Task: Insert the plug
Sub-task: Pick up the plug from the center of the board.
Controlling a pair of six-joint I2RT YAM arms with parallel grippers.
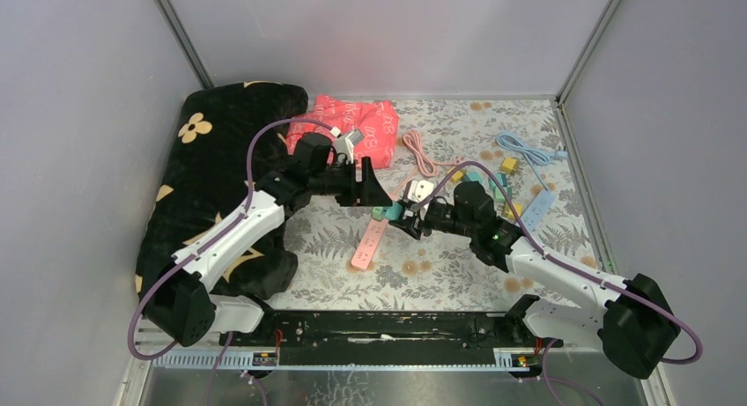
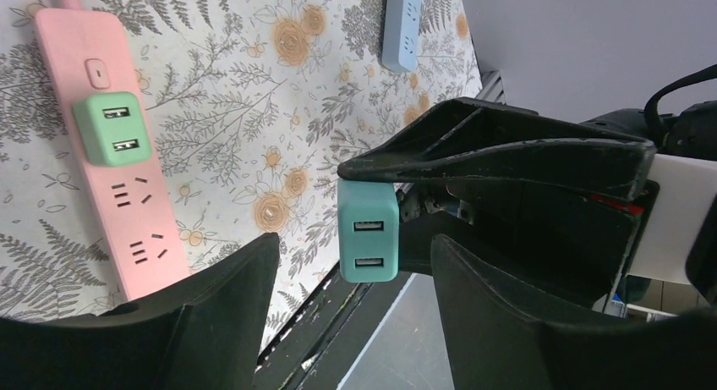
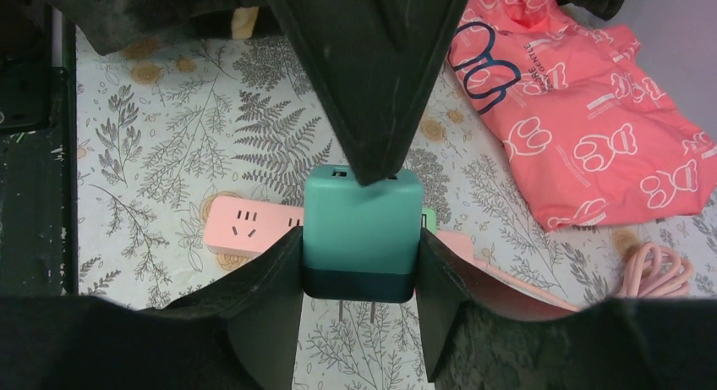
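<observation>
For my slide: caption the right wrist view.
Right gripper clamps the teal plug, the pink power strip behind it.

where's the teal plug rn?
The teal plug is clamped in the right end effector, mid-table in the top view, beside the pink power strip's far end.

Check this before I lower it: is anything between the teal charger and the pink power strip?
Nothing visible between the charger and the power strip. A green adapter fills one socket; the others are bare.
</observation>
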